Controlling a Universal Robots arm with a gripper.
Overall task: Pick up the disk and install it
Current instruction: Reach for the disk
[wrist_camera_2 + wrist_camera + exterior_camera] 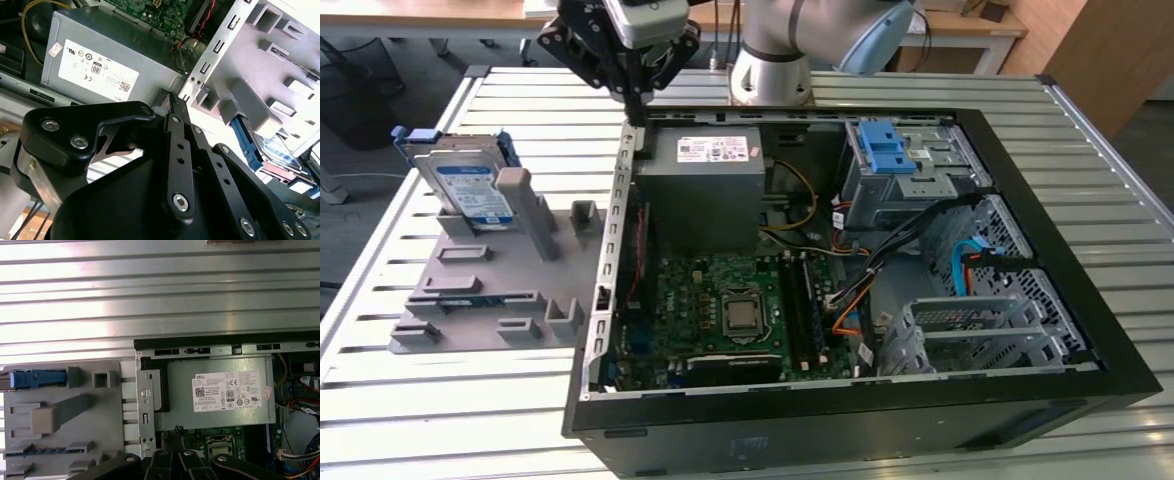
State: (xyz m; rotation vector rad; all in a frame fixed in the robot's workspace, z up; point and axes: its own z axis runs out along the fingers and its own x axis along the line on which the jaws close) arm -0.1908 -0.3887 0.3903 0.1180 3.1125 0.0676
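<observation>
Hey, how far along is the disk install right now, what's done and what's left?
Nothing looks done yet. The disk stands in the grey holder on the exterior view's left, outside the computer case. In hand: nothing; the end effector hangs shut and empty above the case's edge by the power supply, apart from the disk. Remaining: both the pick-up and the install.

One disk (467,188), one grey holder (480,278), one open computer case (854,425) and one power-supply box (707,205).
</observation>
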